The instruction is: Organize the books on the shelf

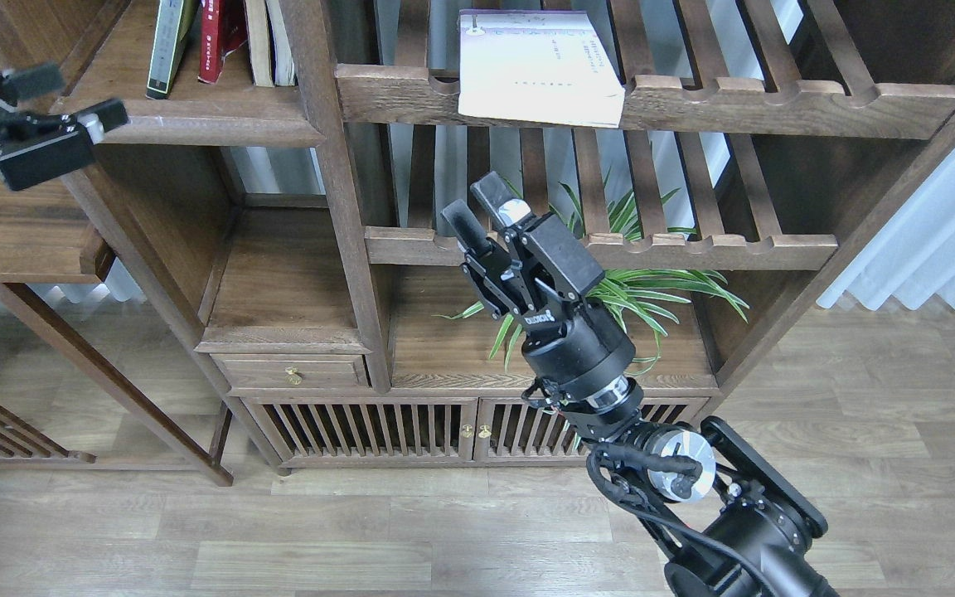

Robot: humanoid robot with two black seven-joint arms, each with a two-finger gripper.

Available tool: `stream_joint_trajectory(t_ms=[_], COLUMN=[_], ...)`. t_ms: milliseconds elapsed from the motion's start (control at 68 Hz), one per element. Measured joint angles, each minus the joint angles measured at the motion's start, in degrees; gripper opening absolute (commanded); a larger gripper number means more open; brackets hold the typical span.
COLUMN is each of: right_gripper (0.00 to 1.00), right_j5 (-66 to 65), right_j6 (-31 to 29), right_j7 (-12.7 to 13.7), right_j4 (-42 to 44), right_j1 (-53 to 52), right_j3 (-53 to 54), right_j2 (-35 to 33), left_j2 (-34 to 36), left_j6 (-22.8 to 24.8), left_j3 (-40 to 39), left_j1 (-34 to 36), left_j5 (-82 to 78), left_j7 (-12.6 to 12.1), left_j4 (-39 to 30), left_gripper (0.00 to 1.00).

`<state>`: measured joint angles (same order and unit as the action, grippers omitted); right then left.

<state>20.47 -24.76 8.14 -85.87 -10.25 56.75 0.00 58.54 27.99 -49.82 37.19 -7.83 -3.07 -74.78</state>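
So the right gripper (477,207) is hanging out in front of the lower slatted rack (693,249), roughly dead center of the view, fingers spread apart with nothing between them. The pale white-lavender book (537,66) is lying flat on the upper slatted rack (776,104) up around 12 o'clock from that gripper, well apart from it, its near edge poking out over the notched front rail. The left gripper (84,104) is peeking in at about 10 o'clock, just in front of the shelf (196,128), also opened up and holding nothing. On that shelf a yellow-green book (164,46) and a red book (214,41) are standing near each other. A spider plant (652,286) is sitting behind the right gripper at 3 o'clock.
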Motion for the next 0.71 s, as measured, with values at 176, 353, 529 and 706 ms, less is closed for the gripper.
stream_joint_trajectory(t_ms=[176, 353, 529, 706], right_gripper=[0.72, 0.72, 0.72, 0.72], right_j5=[-1.92, -3.14, -3.23, -3.06], right_j6=[4.45, 8.99, 12.78, 13.25], right_j7=[-1.16, -2.77, -4.44, -4.94], right_j4=[1.16, 1.36, 3.02, 6.96], right_j1=[-1.21, -4.79, -7.96, -10.9], right_j3=[0.31, 0.48, 1.59, 3.52], right_j2=[0.0, 0.0, 0.0, 0.0], left_j2=[-1.63, -6.68, -12.67, -14.71], left_j6=[0.0, 0.0, 0.01, 0.02], left_j3=[-5.28, -11.28, -18.64, -23.04], left_j1=[-6.16, -13.55, -21.94, -26.1], left_j5=[-0.02, -0.52, -1.52, -1.63], left_j7=[-0.19, -0.96, -4.07, -5.27], left_j4=[0.11, 0.11, 0.0, 0.15], left_gripper=[1.0, 1.0, 1.0, 1.0])
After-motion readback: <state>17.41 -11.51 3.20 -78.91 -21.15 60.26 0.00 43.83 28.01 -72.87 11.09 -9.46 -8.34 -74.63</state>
